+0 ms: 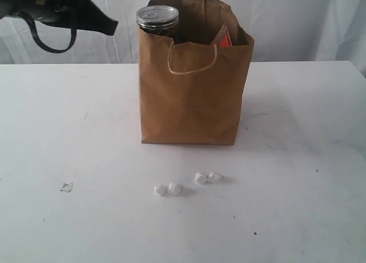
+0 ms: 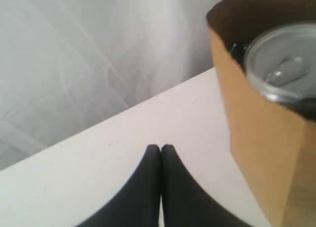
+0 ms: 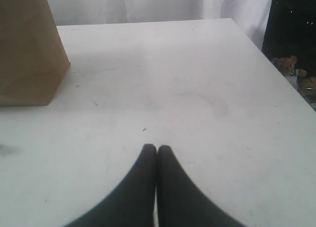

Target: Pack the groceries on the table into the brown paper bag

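Exterior view: left pincer (image 1: pixel 113 27), shut and empty, hangs at 10 o'clock of the brown paper bag (image 1: pixel 194 91), right pincer (image 3: pixel 156 149) likewise; small white lumps (image 1: pixel 175 188) on the surface (image 1: pixel 68 131) at its 6 o'clock probably come next, needing jaws opened.

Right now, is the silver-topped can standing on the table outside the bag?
No, the silver-topped can stands inside the brown paper bag, its top above the rim.

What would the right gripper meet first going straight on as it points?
Probably only the bare table: the right gripper points over its open surface, with the paper bag well off its line. Depth is hard to judge.
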